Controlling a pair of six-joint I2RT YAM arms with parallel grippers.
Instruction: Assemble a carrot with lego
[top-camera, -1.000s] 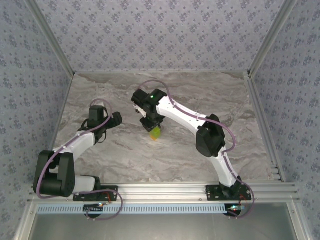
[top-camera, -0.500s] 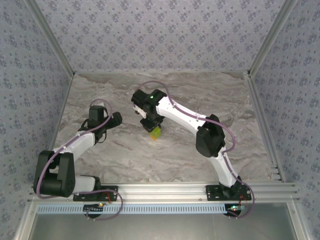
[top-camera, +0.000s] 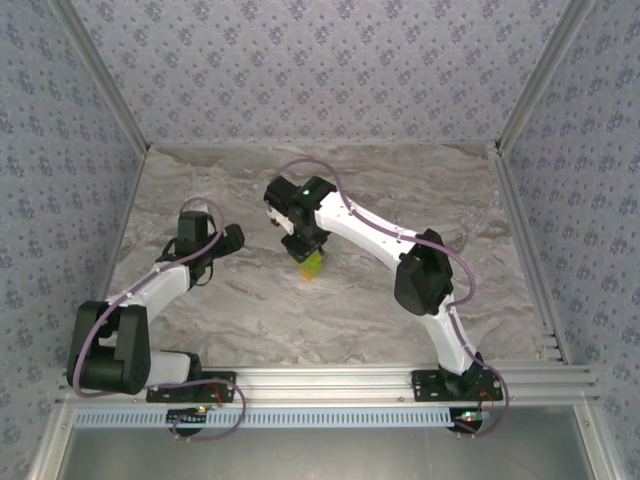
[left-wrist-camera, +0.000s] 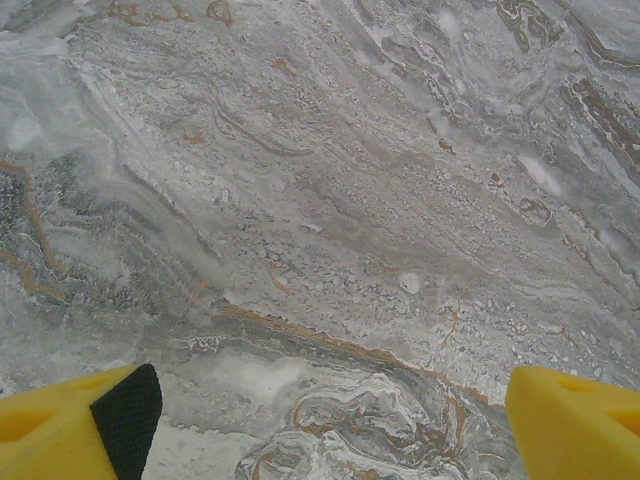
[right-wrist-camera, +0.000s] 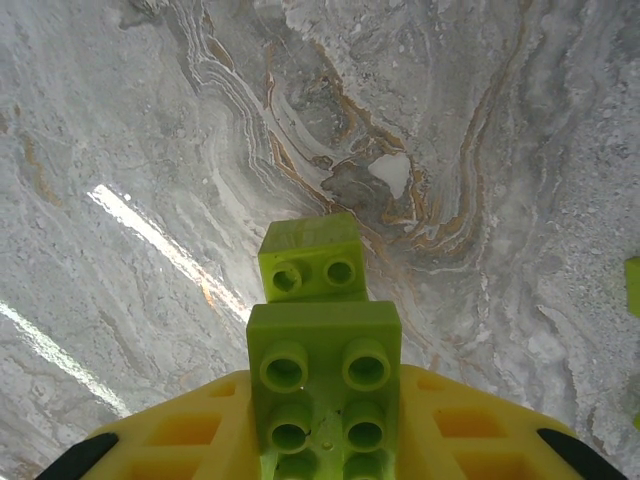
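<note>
My right gripper (top-camera: 306, 251) is at the middle of the table, pointing down and shut on a stack of lime-green lego (top-camera: 313, 263). An orange brick (top-camera: 308, 276) peeks out at the stack's lower end, so the stack reads as the carrot. In the right wrist view a studded green brick (right-wrist-camera: 322, 375) sits clamped between my yellow fingers (right-wrist-camera: 170, 432), and a narrower green brick (right-wrist-camera: 311, 258) sticks out beyond it towards the table. My left gripper (top-camera: 232, 238) hovers to the left and is open. Its yellow fingertips (left-wrist-camera: 80, 428) stand wide apart over bare marble.
A sliver of another lime-green piece (right-wrist-camera: 633, 285) shows at the right edge of the right wrist view. The marbled tabletop (top-camera: 250, 310) is bordered by patterned walls and an aluminium rail (top-camera: 330, 378) at the near edge.
The right arm's elbow has shifted very slightly. The green stack stays in the same place, and the left arm has not moved.
</note>
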